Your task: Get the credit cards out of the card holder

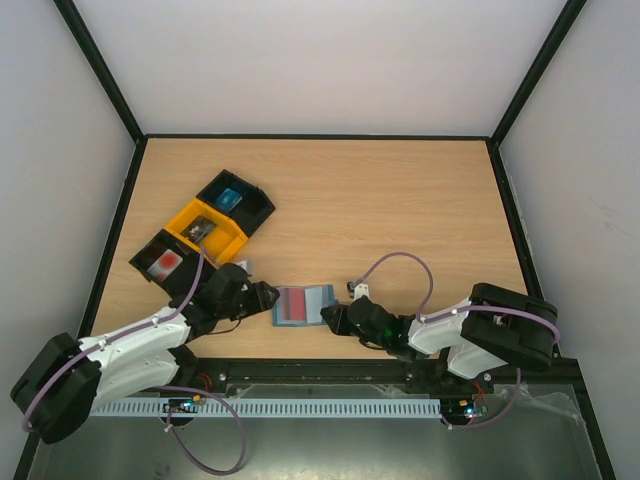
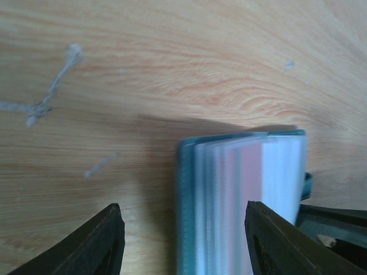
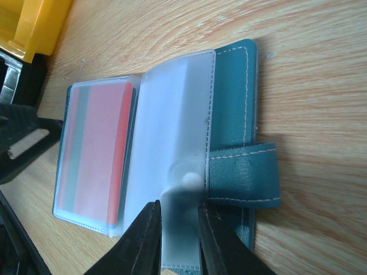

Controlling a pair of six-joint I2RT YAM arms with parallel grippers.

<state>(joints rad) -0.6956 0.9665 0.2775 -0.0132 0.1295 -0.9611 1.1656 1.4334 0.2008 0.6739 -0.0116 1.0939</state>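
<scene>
Wood-grain counter (image 1: 400, 200) carries everything. The black and yellow trays (image 1: 183, 215) sit out by my left arm, apart from the work. Between my two hands the card holder (image 1: 305, 306) lies opened flat, soft teal covers down and its plastic pockets facing up. It looks light and floppy, so I judge it will slide or lift if I tug at a card without pinning it.

My left hand (image 1: 265, 297) is partly open. The holder's left end lies between its fingers, nearer one of them, and I cannot make out any contact. My right hand (image 3: 179, 209) is nearly closed on the near edge of one clear sleeve (image 3: 172, 114), just beside the little stitched tab (image 3: 243, 175). That film is thin and slick, and I expect it to stretch or slip rather than anchor much.

The credit cards (image 3: 97, 152) are inside the pockets. I see one, reddish with a grey band, under film; the other I cannot find. A card should be stiff, thin and smooth. I would take it by whichever edge shows at the pocket mouth, pinch it flat across both faces, and draw it straight out along the sleeve.
</scene>
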